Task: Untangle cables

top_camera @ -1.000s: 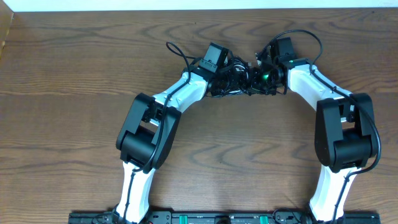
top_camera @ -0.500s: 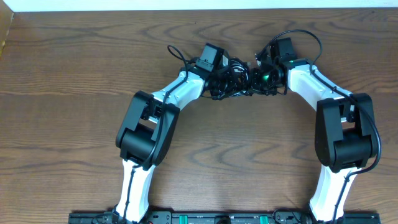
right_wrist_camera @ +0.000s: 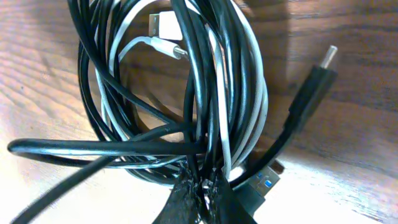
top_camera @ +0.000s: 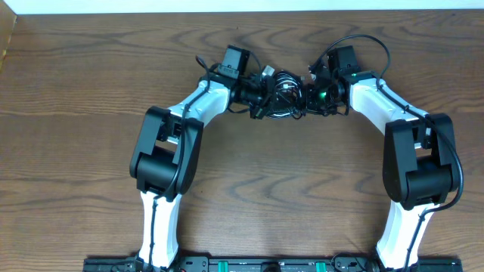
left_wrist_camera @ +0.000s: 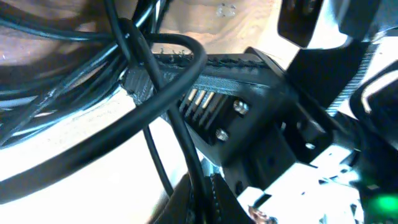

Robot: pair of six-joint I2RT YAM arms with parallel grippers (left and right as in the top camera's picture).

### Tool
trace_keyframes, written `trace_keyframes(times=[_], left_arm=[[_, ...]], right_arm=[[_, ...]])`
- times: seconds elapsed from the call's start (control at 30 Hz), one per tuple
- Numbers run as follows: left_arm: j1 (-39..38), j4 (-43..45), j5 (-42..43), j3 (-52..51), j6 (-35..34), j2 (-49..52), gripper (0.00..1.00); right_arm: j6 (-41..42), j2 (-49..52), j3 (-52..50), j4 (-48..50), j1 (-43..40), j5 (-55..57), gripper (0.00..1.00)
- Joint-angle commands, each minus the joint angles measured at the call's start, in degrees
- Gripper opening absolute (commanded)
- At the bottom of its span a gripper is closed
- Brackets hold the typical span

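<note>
Cables (right_wrist_camera: 186, 93) are seen clamped at the very tips of the right hand (right_wrist_camera: 200, 194), whose fingers are closed on a few black strands at the lower edge of the coil. Just beyond that grip the bundle is found wound as one loose coil lying on the table (top_camera: 76, 113). Its black loops are crossed over and under a white cable (right_wrist_camera: 258, 93), whose small white plug (right_wrist_camera: 158, 26) is tucked inside the ring near its far side. A black plug (right_wrist_camera: 311, 87) is left sticking out free to one side. From the opposite side the left hand (left_wrist_camera: 200, 198) is closed as well, with thin black strands pinched between its tips and heavier loops draped across in front of it. From above, the tangle is seen held between the two hands at the far middle of the table. Little is judged to be done: no cable is yet separated, and the white one and each black one are left to be drawn out of the coil.
</note>
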Motion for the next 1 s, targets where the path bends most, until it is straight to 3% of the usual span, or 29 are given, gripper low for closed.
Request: trace_keyframes(times=[0.0, 0.17, 0.33, 0.57, 0.9, 0.97], left_arm=[[1.6, -0.3, 9.8, -0.4, 0.9, -0.9, 0.07], [3.6, -0.3, 18.9, -0.4, 0.8, -0.9, 0.07], [6.2, -0.3, 19.4, -0.4, 1.0, -0.9, 0.07], [8.6, -0.3, 19.4, -0.4, 1.0, -0.9, 0.07], [8.4, -0.3, 19.3, -0.4, 3.5, -0.9, 0.07], [8.5, -0.3, 19.3, -0.4, 4.6, -0.9, 0.17]], right_arm=[[-5.0, -0.6, -0.7, -0.2, -1.1, 4.1, 0.01], [-8.5, -0.6, -0.7, -1.0, -2.1, 6.4, 0.01], [-17.6, -0.6, -0.7, -3.8, -2.7, 7.5, 0.01], [-18.4, -0.6, -0.7, -5.7, -3.5, 21.4, 0.01], [-18.3, -0.6, -0.7, -5.5, -3.2, 12.3, 0.01], [-17.9, -0.7, -0.6, -5.5, -3.2, 12.3, 0.01]])
